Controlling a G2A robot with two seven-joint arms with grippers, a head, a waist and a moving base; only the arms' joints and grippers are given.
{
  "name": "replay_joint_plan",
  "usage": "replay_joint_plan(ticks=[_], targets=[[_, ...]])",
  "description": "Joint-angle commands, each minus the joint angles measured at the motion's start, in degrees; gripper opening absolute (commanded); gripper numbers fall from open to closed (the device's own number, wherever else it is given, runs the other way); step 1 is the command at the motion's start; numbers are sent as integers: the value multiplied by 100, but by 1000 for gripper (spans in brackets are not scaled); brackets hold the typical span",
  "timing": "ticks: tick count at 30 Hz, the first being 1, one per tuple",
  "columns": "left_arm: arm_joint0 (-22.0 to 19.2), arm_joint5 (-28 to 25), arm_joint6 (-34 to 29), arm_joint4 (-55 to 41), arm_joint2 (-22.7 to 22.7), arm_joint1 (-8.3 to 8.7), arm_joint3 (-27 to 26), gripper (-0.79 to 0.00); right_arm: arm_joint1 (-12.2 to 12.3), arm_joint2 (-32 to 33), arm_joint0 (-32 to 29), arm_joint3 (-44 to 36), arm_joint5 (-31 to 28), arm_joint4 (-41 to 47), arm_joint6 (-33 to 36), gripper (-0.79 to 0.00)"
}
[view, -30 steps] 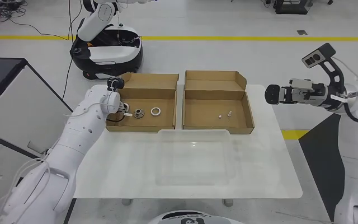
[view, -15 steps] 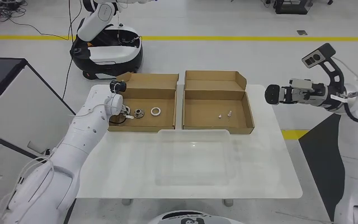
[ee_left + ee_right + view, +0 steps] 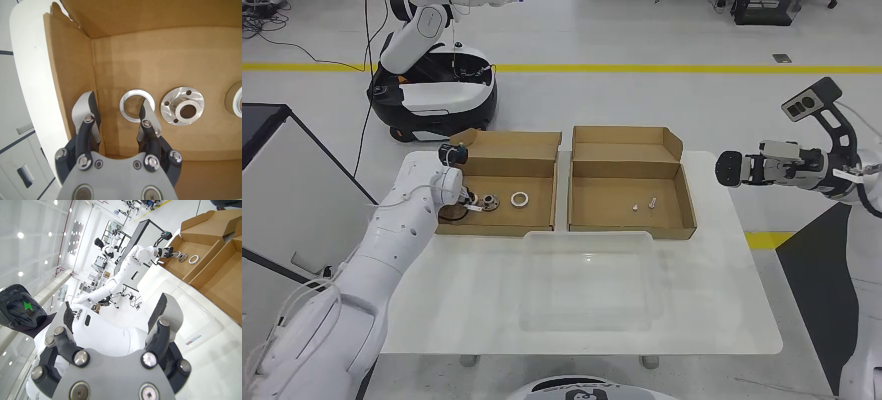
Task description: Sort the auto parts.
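On the white bench (image 3: pixel 712 300), the left hand (image 3: pixel 118 103) hangs open inside a brown cardboard box (image 3: pixel 504 150), one fingertip (image 3: pixel 146 111) over a flat silver metal ring (image 3: pixel 130 118); the right hand (image 3: pixel 115 303), also open, hovers off the bench.

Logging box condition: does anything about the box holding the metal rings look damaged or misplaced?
The brown cardboard box has a ragged, torn edge at its corner flap. The flat silver metal ring, the silver flanged hub and the pale ring lie flat and apart.
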Motion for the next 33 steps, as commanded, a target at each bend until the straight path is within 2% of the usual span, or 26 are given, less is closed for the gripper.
replay_joint_plan(ticks=[1,8,18,25,31,33], targets=[[-2,14,16,-4,-60,5,-29,0,0,0,0,0,0,0,0,0],[77,91,-2,-86,-406,74,-428,0,0,0,0,0,0,0,0,0],[637,-296,9,-513,-1145,267,-1788,0,0,0,0,0,0,0,0,0],[1266,-1077,391,-1230,-1817,410,-2868,0,0,0,0,0,0,0,0,0],[1870,-2328,540,-2058,-2361,540,-3690,0,0,0,0,0,0,0,0,0],[2045,-2588,485,-2343,-2540,580,-3872,0,0,0,0,0,0,0,0,0]])
